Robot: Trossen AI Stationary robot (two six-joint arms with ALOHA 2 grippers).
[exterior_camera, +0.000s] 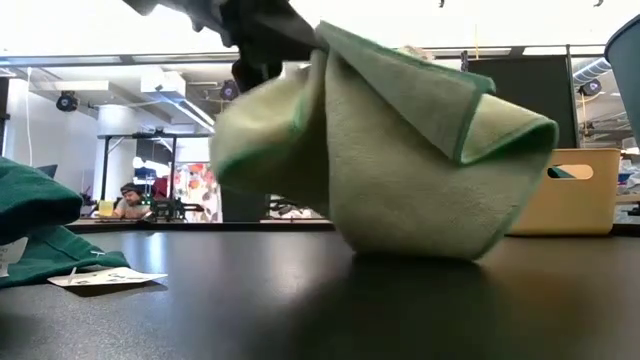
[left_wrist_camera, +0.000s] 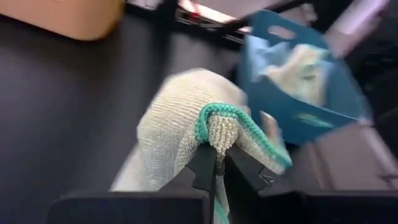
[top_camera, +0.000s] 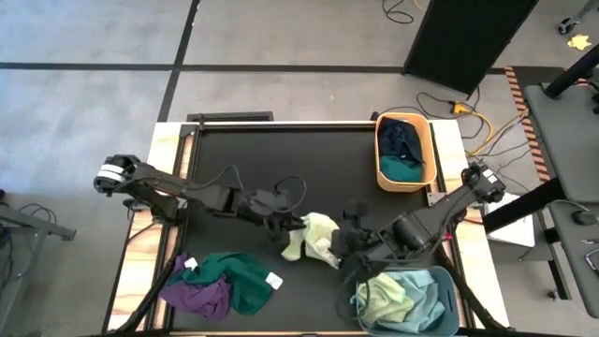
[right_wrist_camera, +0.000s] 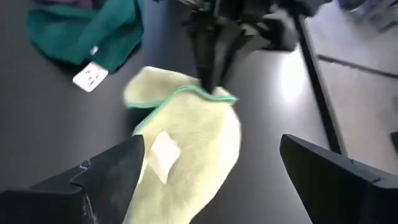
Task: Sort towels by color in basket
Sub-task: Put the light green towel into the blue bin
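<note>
Pinching the teal-hemmed edge of a pale yellow-green cloth towel (top_camera: pixel 314 238), the left gripper (top_camera: pixel 292 225) lifts it. Right gripper (top_camera: pixel 344 241) waits spread wide just beside that cloth, near a blue plastic basket (top_camera: pixel 449 285).

1. A robotics lab or workshop is indicated by the black-topped work table (top_camera: pixel 281 159) set on grey concrete floor (top_camera: pixel 84 94).
2. Loose yellow cables (top_camera: pixel 482 126) are seen at two o'clock.
3. Exposed ceiling ducts (exterior_camera: pixel 170 110) and a seated person (exterior_camera: pixel 128 200) are seen beyond.

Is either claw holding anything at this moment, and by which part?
The left claw is shut on the pale yellow-green cloth towel, pinching a fold of its teal-stitched hem. The right claw is open beside it, holding nothing.
</note>
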